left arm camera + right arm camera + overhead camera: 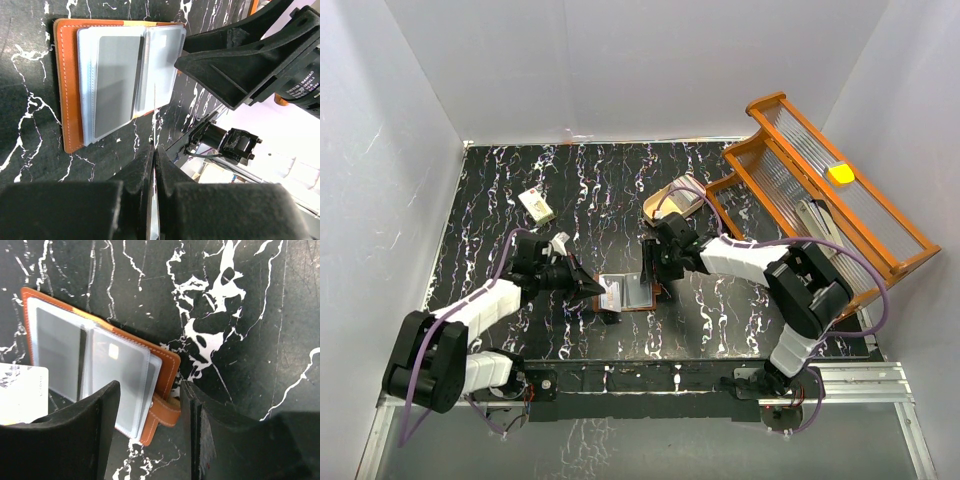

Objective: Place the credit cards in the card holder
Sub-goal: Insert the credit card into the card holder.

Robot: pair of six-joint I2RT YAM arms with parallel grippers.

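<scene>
The card holder (632, 291) lies open on the black marbled table, brown leather outside with clear pockets inside. It also shows in the left wrist view (112, 80) and the right wrist view (95, 357). My left gripper (597, 290) is shut on one thin pale credit card (155, 107), seen edge-on and pointing at the holder's pockets; its face shows in the right wrist view (20, 395). My right gripper (655, 283) is open, with its fingers (100, 410) on either side of the holder's snap strap (167, 410) at the right edge.
A beige oval tray (665, 203) with pale flat things in it sits behind the right gripper. A small cream block (536, 204) lies at the back left. An orange wooden rack (820, 190) with a yellow piece (840, 173) stands at the right.
</scene>
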